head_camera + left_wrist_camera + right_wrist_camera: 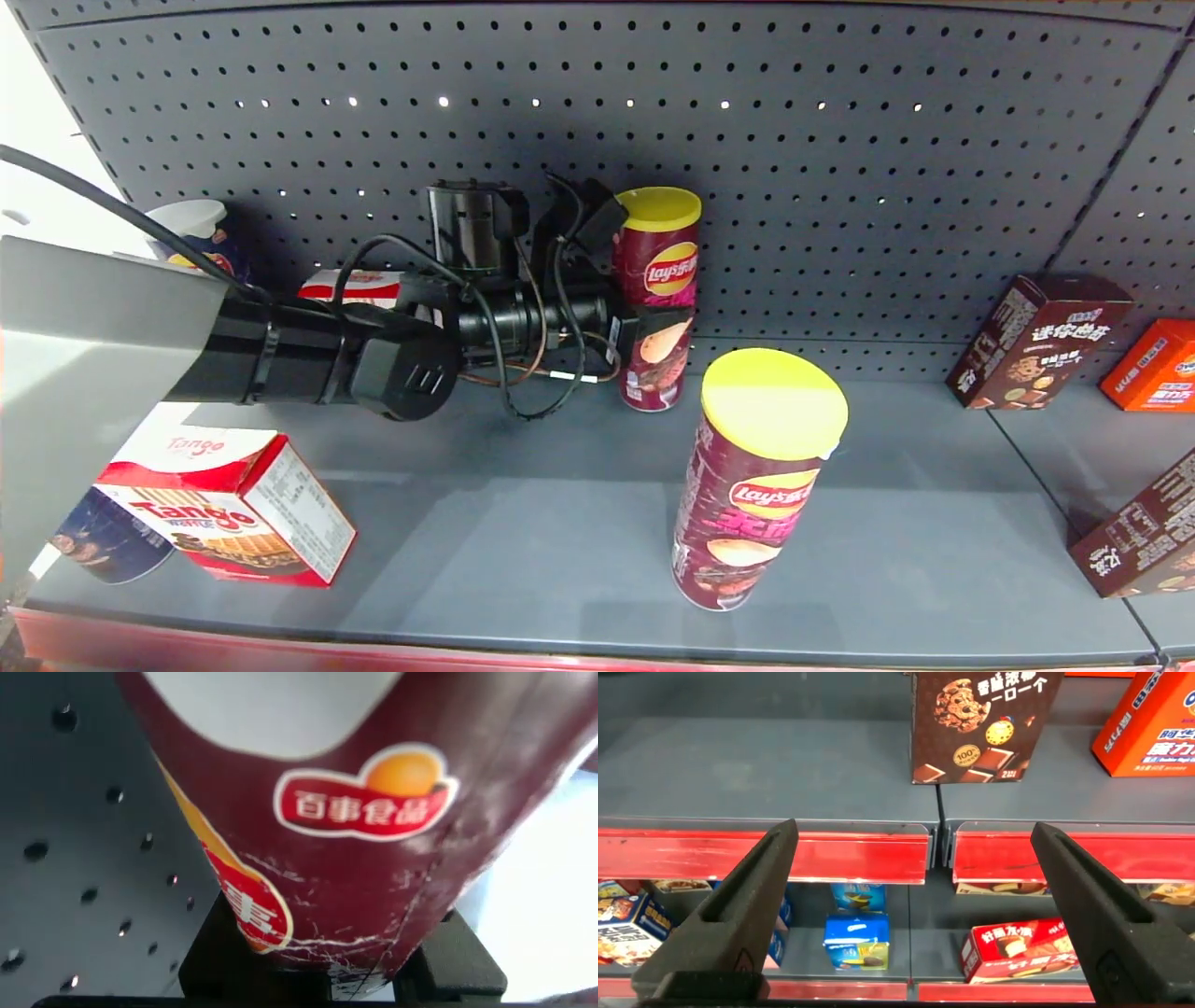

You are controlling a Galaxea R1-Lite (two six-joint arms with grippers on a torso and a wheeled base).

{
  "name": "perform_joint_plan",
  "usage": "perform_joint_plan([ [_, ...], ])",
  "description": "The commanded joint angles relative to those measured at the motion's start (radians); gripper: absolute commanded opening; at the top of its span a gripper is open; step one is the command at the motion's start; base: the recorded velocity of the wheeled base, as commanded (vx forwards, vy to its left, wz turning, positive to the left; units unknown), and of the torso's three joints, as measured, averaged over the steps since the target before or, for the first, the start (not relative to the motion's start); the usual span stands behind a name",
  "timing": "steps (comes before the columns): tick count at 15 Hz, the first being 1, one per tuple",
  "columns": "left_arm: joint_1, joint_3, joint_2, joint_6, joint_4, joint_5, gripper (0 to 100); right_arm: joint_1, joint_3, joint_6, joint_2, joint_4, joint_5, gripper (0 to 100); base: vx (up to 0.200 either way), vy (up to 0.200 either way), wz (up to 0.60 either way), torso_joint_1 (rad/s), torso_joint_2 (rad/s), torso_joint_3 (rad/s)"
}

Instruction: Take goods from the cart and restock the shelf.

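Left gripper (653, 322): clamped on the rear can (659, 250) at mid-height; the arm comes in from the shelf's left end.
Rear can: upright, close to the back edge of the shelf (523, 551), just in front of the pegboard (794, 140). Whether its base touches the shelf cannot be told.
Right gripper (913, 919): fingers spread wide with nothing between them, facing the shelf's red front edge (850, 854).
Front can (758, 481): stands free near the front edge, right of centre, well apart from the rear can.
Open room: bare shelf lies between the wafer box (229, 513) at the front left corner and the front can. More bare shelf lies between the front can and the brown box (1038, 341) near the back edge toward the right end.
Right end: an orange box (1158, 366) stands just beside the brown box.
Labels: both cans are maroon with yellow lids and a red-and-yellow oval logo. In the left wrist view the rear can shows a red oval with white characters under an orange disc, and the print is scuffed. The wafer box is red and white with pictured wafers.
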Motion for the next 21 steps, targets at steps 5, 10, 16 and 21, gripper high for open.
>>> perform_joint_plan([
  [5,-0.013,-0.036,0.042,0.004,-0.003,-0.033,0,0.000,0.000,0.000,0.001,0.000,0.000,100,0.000,0.000,0.00,0.000,0.00,0.000],
  [10,-0.028,-0.030,0.047,0.006,-0.002,-0.034,0,0.000,0.000,0.000,0.002,0.000,0.000,100,0.000,0.000,0.00,0.000,0.00,0.000],
  [16,-0.042,0.002,0.054,0.021,-0.010,-0.027,0,0.001,0.000,0.000,0.002,0.000,0.000,100,0.000,0.000,0.00,0.000,0.00,0.000],
  [21,-0.045,0.042,0.054,0.065,-0.011,-0.020,100,0.000,0.000,0.000,0.001,0.000,0.000,100,0.000,0.000,0.00,0.000,0.00,0.000],
])
